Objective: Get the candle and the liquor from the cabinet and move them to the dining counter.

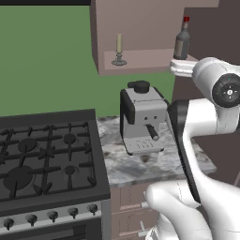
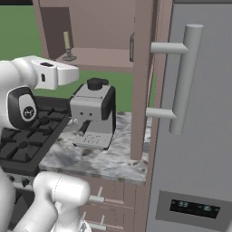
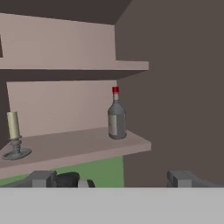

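The cabinet point(image 1: 140, 23) stands open above the worktop. On its lower shelf point(image 3: 78, 144) the candle point(image 3: 14, 135), a pale taper in a small grey holder, stands at the left. The liquor point(image 3: 117, 116), a grey bottle with a red cap, stands upright at the right end. Both also show in the left base view, the candle point(image 1: 119, 49) and the liquor point(image 1: 182, 41). My gripper point(image 3: 113, 179) is open and holds nothing. It sits in front of the shelf and slightly below it, level with the bottle, with a gap between them. The dining counter is out of view.
A coffee machine point(image 1: 140, 117) stands on the marbled worktop point(image 1: 131, 168) under the cabinet. A gas stove point(image 1: 42, 159) lies to the left. The open cabinet door point(image 2: 142, 77) stands edge-on beside a steel fridge point(image 2: 195, 149) with a long bar handle point(image 2: 183, 77).
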Robot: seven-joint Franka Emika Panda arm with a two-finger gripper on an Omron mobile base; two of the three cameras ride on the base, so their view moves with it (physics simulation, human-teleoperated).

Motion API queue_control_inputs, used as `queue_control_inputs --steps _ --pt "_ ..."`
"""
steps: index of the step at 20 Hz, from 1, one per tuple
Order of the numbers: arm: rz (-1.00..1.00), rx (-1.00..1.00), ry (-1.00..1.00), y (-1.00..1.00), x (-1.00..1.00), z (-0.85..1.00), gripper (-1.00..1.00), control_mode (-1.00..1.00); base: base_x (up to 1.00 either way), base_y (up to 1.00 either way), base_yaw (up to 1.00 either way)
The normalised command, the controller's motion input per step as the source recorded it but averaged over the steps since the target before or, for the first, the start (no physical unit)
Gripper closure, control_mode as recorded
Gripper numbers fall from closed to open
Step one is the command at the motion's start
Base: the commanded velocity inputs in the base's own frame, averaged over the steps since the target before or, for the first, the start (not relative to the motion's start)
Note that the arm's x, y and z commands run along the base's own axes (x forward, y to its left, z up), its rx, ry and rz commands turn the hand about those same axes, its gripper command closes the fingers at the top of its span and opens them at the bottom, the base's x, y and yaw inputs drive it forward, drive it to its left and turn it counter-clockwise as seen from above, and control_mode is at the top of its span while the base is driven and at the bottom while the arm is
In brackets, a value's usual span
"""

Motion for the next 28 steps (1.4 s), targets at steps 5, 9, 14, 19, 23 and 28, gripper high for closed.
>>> queue_control_inputs --steps 5,9,14,19,23,28 --pt "-0.01 0.0 -0.02 0.0 0.32 0.01 -1.0 -1.0 0.0 0.0 0.0" --pt "-0.01 0.0 0.0 0.0 0.33 0.0 -1.0 -1.0 0.0 0.0 0.0" --pt "0.0 0.0 0.0 -0.07 0.25 0.04 -1.0 -1.0 0.0 0.0 0.0" --pt "0.0 0.0 -0.02 -0.11 0.03 0.02 -1.0 -1.0 0.0 0.0 0.0" --pt "0.0 0.0 -0.04 -0.09 0.2 0.0 -1.0 -1.0 0.0 0.0 0.0" --pt "0.0 0.0 -0.07 -0.14 0.2 0.0 -1.0 -1.0 0.0 0.0 0.0"
